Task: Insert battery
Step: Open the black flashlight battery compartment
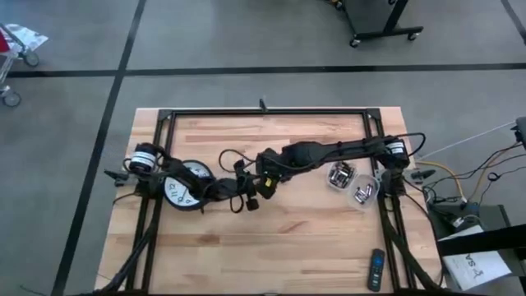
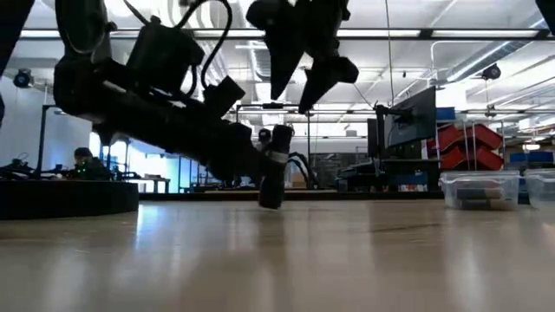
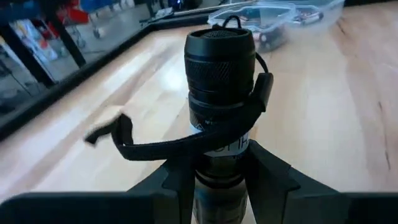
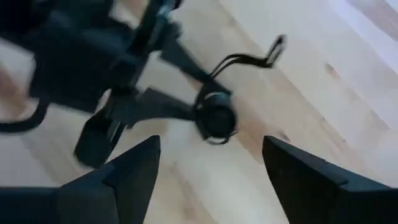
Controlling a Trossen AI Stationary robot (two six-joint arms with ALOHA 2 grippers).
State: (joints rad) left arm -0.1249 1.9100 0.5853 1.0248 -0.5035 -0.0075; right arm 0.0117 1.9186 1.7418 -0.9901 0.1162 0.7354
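Note:
A black flashlight (image 3: 221, 68) with a wrist strap (image 3: 155, 146) stands tilted near the table's middle, with my left gripper (image 1: 245, 196) shut on it. The low view shows the flashlight (image 2: 276, 165) slanting, its lower end close to the tabletop. My right gripper (image 2: 303, 74) hangs open just above it, and its wrist view looks down on the flashlight's end (image 4: 216, 116) between its spread fingers. Batteries show in the clear plastic containers. My left gripper pinches the flashlight's barrel (image 3: 221, 165) between its two fingers (image 3: 268, 177), below the tail cap. The fingers come level from the table's left and lie across the barrel. The flashlight stands tilted with its tail cap up. I cannot tell whether its lower end (image 2: 270, 203) touches the table.
Two clear plastic containers (image 1: 341, 175) (image 1: 366, 191) with batteries stand right of the grippers, under the right arm. A dark remote (image 1: 376, 269) lies near the table's near right corner. Bare wood spreads toward the near edge.

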